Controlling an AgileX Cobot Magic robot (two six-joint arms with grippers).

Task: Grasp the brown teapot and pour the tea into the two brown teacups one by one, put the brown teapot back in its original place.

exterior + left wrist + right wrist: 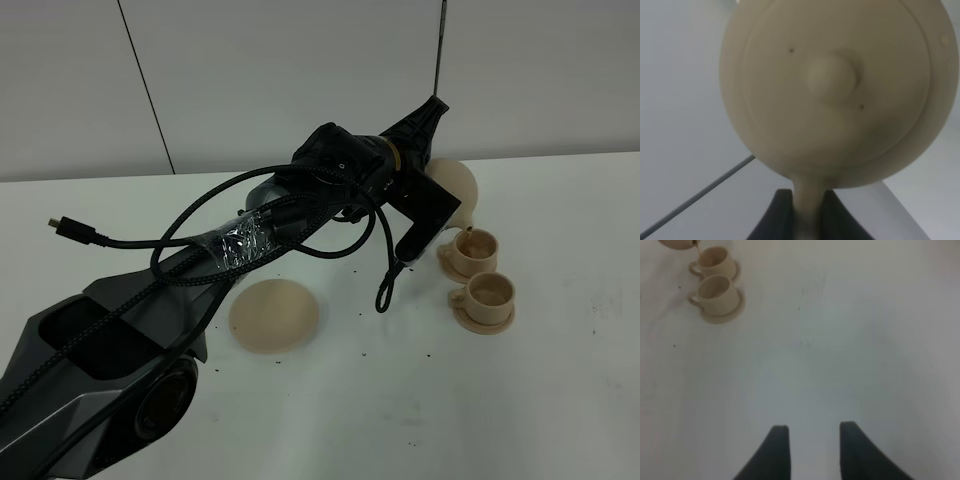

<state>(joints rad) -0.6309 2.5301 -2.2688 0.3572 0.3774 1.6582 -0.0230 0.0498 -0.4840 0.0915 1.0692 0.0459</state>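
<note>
Left fingers point(772, 222) grip the teapot point(460, 185), tipped over the far cup point(476, 250) at right-centre; near cup point(491, 292) and return to the saucer point(274, 315) seem left to do; right fingers point(777, 452) spread, empty.

The brown teapot point(462, 186), round, matte beige with a knobbed domed lid, hangs above the table point(560, 400), tipped steeply. Its spout points down toward 6 o'clock over the far teacup point(474, 250), and its loop handle is clamped in the left gripper point(807, 197). The near teacup point(488, 294) stands just beside the far one, at its 5 o'clock. Both are upright on small saucers, handles toward 9 o'clock. The large saucer point(274, 315) lies flat and bare, well apart at the cups' 8 o'clock.
</note>
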